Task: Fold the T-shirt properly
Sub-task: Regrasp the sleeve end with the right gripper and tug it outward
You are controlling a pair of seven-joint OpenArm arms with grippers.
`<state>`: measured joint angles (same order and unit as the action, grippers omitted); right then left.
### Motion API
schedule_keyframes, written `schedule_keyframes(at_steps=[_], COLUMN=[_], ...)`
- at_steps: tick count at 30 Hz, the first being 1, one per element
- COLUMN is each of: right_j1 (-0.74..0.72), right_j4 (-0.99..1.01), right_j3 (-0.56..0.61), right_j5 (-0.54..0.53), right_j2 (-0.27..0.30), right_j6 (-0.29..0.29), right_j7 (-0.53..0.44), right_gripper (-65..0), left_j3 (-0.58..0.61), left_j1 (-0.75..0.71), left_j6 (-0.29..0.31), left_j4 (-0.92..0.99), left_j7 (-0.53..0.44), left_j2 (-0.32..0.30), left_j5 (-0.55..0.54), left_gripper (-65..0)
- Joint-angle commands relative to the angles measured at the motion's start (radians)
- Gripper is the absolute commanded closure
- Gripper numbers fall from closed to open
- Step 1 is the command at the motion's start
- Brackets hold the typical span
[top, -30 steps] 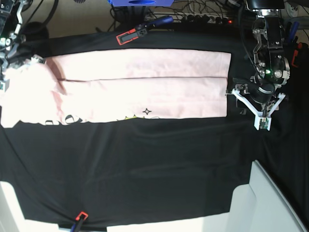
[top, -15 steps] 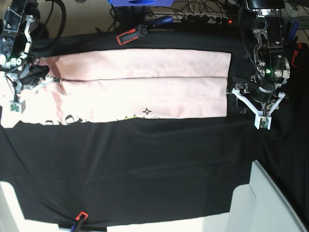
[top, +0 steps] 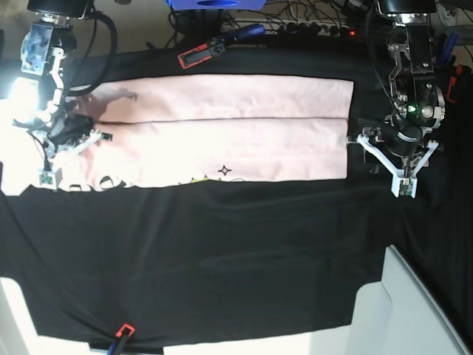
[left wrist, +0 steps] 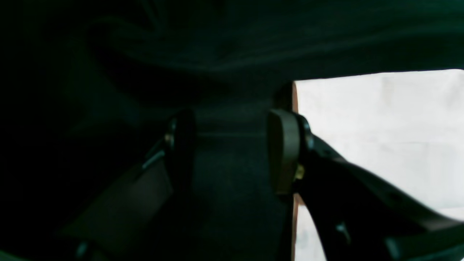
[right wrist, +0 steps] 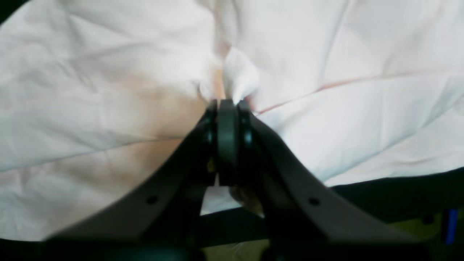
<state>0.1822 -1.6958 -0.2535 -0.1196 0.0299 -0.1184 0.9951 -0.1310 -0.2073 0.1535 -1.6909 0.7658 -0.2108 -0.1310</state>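
Black cloth (top: 222, 251) covers the whole table, pinned at the far edge by a red and black clamp (top: 199, 54) and at the near edge by another red clamp (top: 123, 332). Beyond the far edge sit a blue box (top: 214, 4) and a tangle of cables (top: 310, 18).

On the cloth lies the T-shirt (top: 222, 133), pale pink and folded into a long band stretching from one gripper to the other, with a lengthwise crease down its middle. Along its near edge a small black four-pointed star (top: 225, 171) shows, and nearer the right gripper some fragments of black lettering peek out, too little of them to read.

At one end of the band the right gripper (right wrist: 227, 108) has its jaws pressed together on a pinch of the pink fabric, which bunches up into a small peak just ahead of the fingertips. Creases fan out from that pinch.

At the other end the left gripper (left wrist: 232, 145) stands just off the shirt's short edge, low over the black cloth, its jaws parted with only dark cloth between them. One pad (left wrist: 282, 152) sits right at the shirt's edge, the pale fabric lying beyond it.
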Motion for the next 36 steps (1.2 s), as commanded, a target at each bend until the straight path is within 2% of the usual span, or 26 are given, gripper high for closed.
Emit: schedule_keyframes(at_steps=[1,5,8,10,12,14,16,20,22,25,33,36], right_j1=[-0.006,0.015,0.01,0.017,0.026,0.044,0.075,0.089,0.09,0.09,0.063,0.043], right_j4=[-0.042,-0.12,-0.125,-0.135,-0.163,-0.209,-0.243,-0.244,-0.206,-0.149,0.104,0.222], right_j3=[0.021,0.047,0.044,0.044,0.043,0.041,0.02,-0.059,-0.063,-0.06,0.047,0.053], right_j5=[-0.004,-0.002,-0.002,-0.002,-0.002,-0.002,-0.002,-0.002,-0.005,-0.009,-0.009,-0.009], right_j2=[0.011,0.014,0.014,0.014,0.017,0.049,0.072,0.071,0.069,0.069,0.069,0.069], right_j6=[-0.01,-0.01,-0.01,-0.01,-0.01,-0.01,-0.01,-0.01,-0.01,-0.01,-0.01,-0.01], right_j7=[-0.017,-0.014,0.029,0.029,0.02,-0.014,-0.04,-0.015,-0.006,-0.031,-0.16,-0.189], right_gripper=[-4.4,-19.6,-32.6,-35.1,-33.1,-28.0,-20.9,0.0,-1.3,0.0,0.0,0.0], left_j3=[-0.003,-0.003,-0.003,-0.003,-0.003,-0.003,-0.003,-0.003,-0.003,-0.003,-0.002,-0.003], left_j1=[0.01,0.012,0.013,0.013,0.013,0.013,0.012,0.009,0.009,0.012,0.01,0.007], left_j6=[-0.007,-0.007,-0.007,-0.007,-0.007,-0.007,-0.007,-0.007,-0.007,-0.007,-0.007,-0.007], left_j4=[-0.016,-0.016,-0.016,-0.015,-0.015,-0.015,-0.015,-0.015,-0.015,-0.018,-0.025,-0.022], left_j7=[-0.019,-0.019,-0.019,-0.019,-0.019,-0.019,-0.019,-0.019,-0.019,-0.021,-0.021,-0.021], left_j2=[-0.011,-0.011,-0.011,-0.011,-0.011,-0.011,-0.011,-0.012,-0.011,-0.008,-0.005,-0.009], left_j5=[0.001,0.001,0.001,0.001,0.001,0.001,0.001,0.001,0.0,-0.008,-0.008,-0.008], left_gripper=[-31.1,-31.1,-31.1,-31.1,-31.1,-31.1,-31.1,-31.1,-31.1,-31.1,-31.1,-31.1])
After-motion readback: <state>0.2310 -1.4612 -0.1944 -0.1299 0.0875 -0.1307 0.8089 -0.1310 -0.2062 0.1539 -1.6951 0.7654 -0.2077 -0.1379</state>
